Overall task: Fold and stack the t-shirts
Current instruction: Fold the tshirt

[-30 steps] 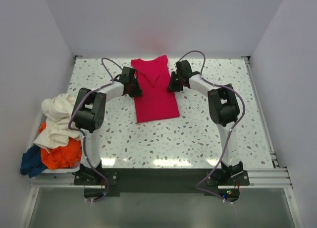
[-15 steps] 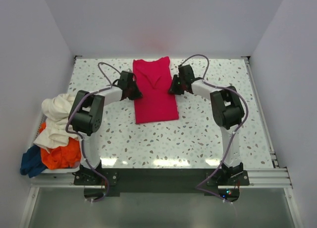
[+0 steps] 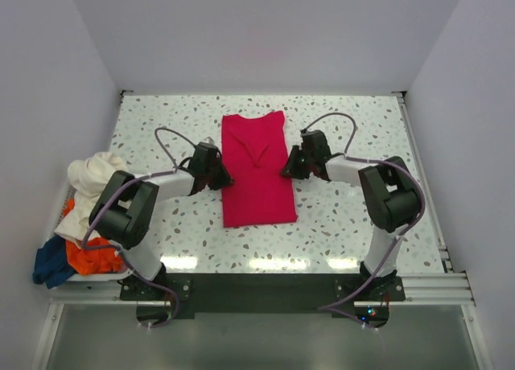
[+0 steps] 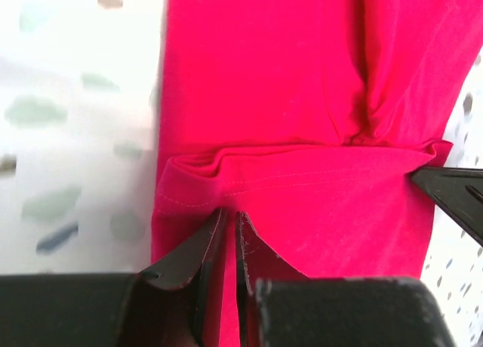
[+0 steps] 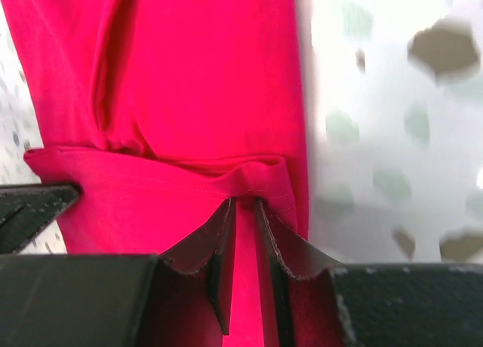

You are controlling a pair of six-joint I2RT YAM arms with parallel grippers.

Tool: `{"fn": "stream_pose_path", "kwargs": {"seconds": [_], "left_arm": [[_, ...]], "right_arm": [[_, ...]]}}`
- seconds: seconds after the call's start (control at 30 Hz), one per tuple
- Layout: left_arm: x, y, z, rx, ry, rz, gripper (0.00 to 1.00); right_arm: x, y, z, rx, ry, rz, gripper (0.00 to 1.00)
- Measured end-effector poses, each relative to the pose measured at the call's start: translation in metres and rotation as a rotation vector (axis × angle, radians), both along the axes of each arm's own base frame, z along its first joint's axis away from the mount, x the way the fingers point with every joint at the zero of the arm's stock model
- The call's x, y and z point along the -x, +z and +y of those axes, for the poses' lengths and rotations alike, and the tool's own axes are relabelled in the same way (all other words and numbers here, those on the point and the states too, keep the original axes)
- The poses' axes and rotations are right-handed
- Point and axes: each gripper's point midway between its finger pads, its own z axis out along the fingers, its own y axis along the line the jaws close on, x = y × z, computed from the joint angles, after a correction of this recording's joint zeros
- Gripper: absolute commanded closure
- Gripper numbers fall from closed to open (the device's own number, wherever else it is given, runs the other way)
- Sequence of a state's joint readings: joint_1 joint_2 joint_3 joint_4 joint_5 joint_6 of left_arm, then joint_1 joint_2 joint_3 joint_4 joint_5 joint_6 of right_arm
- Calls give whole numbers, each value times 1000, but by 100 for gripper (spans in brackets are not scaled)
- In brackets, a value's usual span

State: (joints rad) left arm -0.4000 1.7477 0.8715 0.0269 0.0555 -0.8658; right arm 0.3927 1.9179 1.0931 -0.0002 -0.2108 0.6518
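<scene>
Cloth status: crimson tee (image 3: 257, 185) lies flat mid-table (image 3: 346, 225), folded to a narrow strip, sat between both grippers. L gripper (image 3: 217, 175) is at its left edge and R gripper (image 3: 290, 167) at its right edge, approx level w/ each other. On the wrist cams I see each pair of jaws pinched on a thin layer of red cloth, w/ a creased ridge across the tee just ahead of the tips. Long axis runs near-to-far, slightly tilted; V-shaped crease in far half. Pile at left table edge, well apart: cream tee (image 3: 92, 185) on top, orange tee (image 3: 100, 253) under it, dark blue tee (image 3: 50, 261) nearest me.
</scene>
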Motion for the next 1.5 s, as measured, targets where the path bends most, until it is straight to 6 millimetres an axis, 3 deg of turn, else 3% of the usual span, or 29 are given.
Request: {"fn": "stream_pose_path", "kwargs": {"seconds": [0.17,0.3,0.57,0.73,0.9,1.13,1.23,1.5], "left_arm": [[38,0,10,12,-2,6,83],[56,1,19,8,0,5,82],[58,6,22,-15,-19,-10,74],[43,23,16,-18,-46,-62,75],[20,37,4,-6,-75,-103,76],[19,15,1,-22,-99,-56,77],[19,4,0,-31,-100,-30,77],[8,3,-7,-11,-100,-42,78]], "right_arm": [[44,-1,-7,-14,23,10,79],[66,-2,-10,-23,33,14,78],[74,1,-15,4,43,33,76],[85,5,-27,66,43,68,75],[88,5,-34,105,41,84,75],[88,3,-42,146,29,91,75],[82,4,-46,165,14,86,75],[53,-3,-49,185,-17,95,75]]}}
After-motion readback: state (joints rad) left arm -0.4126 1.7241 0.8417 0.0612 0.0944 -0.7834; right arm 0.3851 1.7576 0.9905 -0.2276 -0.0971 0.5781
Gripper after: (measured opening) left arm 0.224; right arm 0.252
